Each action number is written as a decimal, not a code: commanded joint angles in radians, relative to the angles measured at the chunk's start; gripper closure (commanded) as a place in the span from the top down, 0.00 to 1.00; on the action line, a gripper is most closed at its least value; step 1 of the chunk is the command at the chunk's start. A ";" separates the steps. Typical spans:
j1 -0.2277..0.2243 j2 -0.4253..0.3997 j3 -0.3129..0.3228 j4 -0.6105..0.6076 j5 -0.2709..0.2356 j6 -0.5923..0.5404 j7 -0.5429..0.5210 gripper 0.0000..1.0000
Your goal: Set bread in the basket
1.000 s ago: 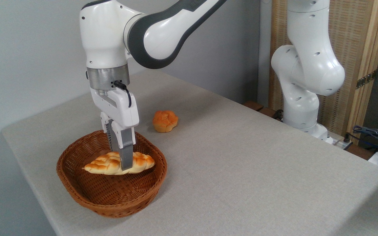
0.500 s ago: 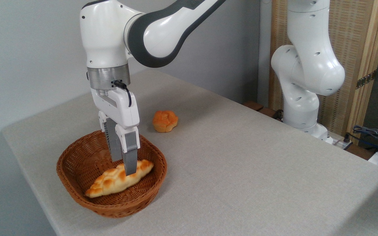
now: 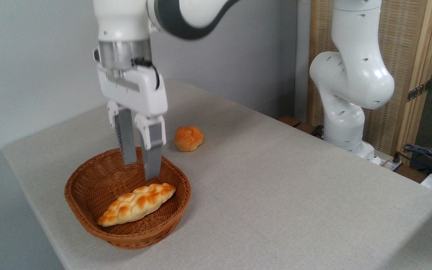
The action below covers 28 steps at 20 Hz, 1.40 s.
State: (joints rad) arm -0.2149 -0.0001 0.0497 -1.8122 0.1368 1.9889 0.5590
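- The braided bread (image 3: 137,204) had been let go and was seen lying in the basket (image 3: 84,221), tilted against its near wall.
- The gripper (image 3: 141,170) had been raised clear, fingers parted and empty.
- A round bun (image 3: 188,138) was left on the table (image 3: 276,187), farther right.

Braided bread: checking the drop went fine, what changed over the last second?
The tool let go of the braided bread, which now lies tilted in the basket, and rose clear, open. The round bun stayed on the table.
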 commanded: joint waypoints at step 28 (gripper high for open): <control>0.200 -0.044 -0.097 0.182 -0.180 -0.421 0.093 1.00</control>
State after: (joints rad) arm -0.0237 -0.0405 -0.0481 -1.6392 -0.0478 1.5919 0.6325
